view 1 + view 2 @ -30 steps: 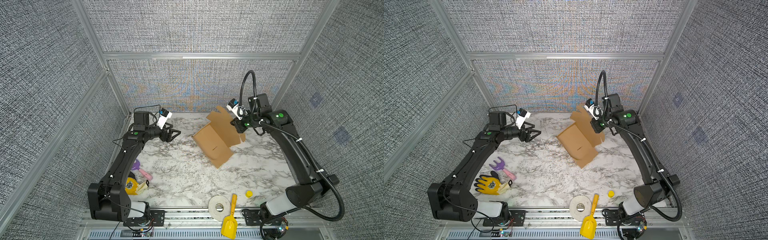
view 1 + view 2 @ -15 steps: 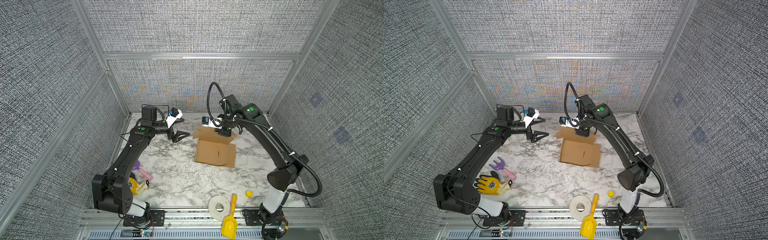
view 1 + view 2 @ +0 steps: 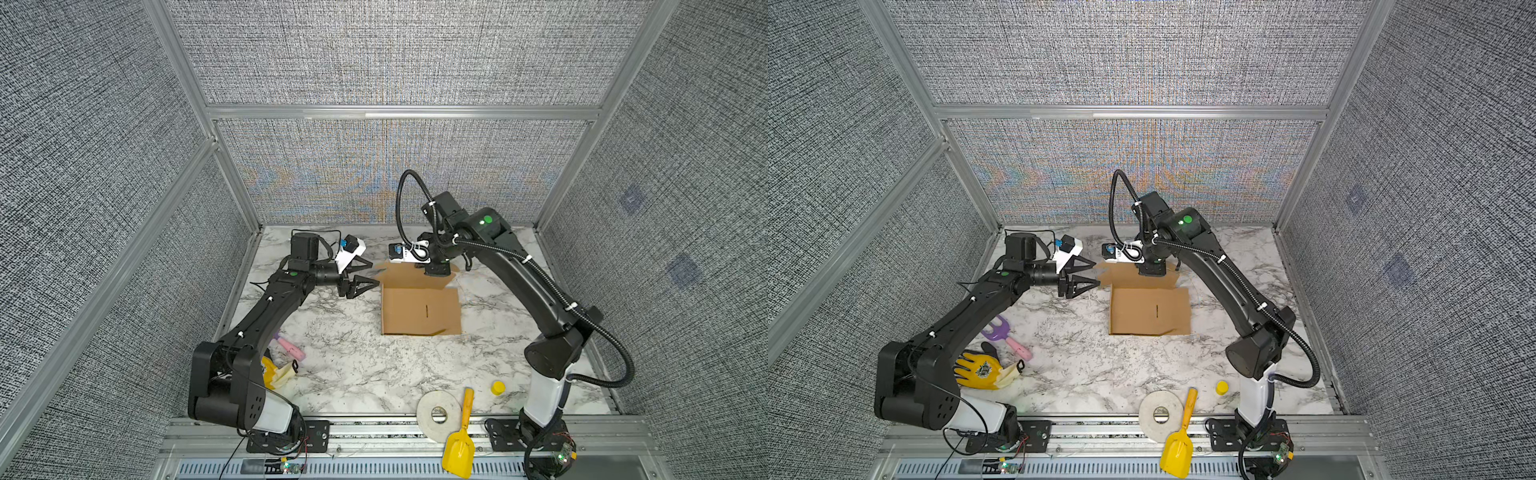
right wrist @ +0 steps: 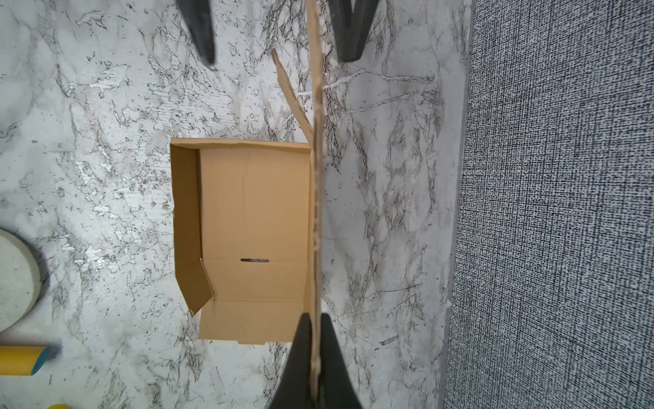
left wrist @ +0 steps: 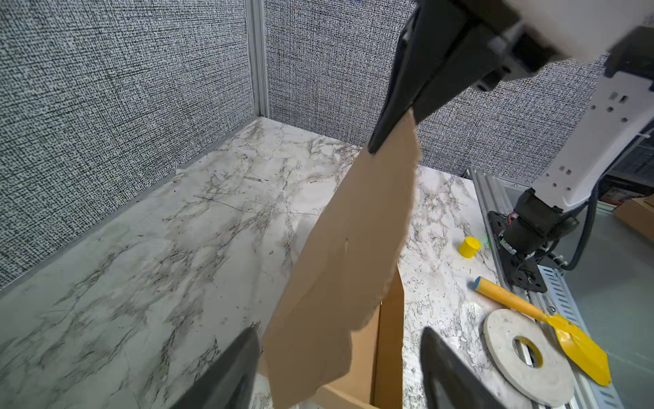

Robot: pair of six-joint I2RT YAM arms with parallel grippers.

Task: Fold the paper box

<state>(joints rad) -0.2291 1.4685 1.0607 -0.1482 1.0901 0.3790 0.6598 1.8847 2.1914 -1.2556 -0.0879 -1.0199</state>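
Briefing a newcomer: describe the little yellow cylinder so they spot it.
On the marble table, go to the front edge by the right arm's base. The yellow cylinder stands there: stubby, handle-less, unlike the yellow scoop and flat white tape roll.

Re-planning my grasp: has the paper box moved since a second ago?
Yes. The paper box turned from diagonal to square with the front rail, and shifted slightly toward the tape roll.

Grey woven fabric panels [image 3: 374, 54] in aluminium framing [image 3: 399, 112] enclose a white marble-patterned tabletop [image 3: 353, 365].
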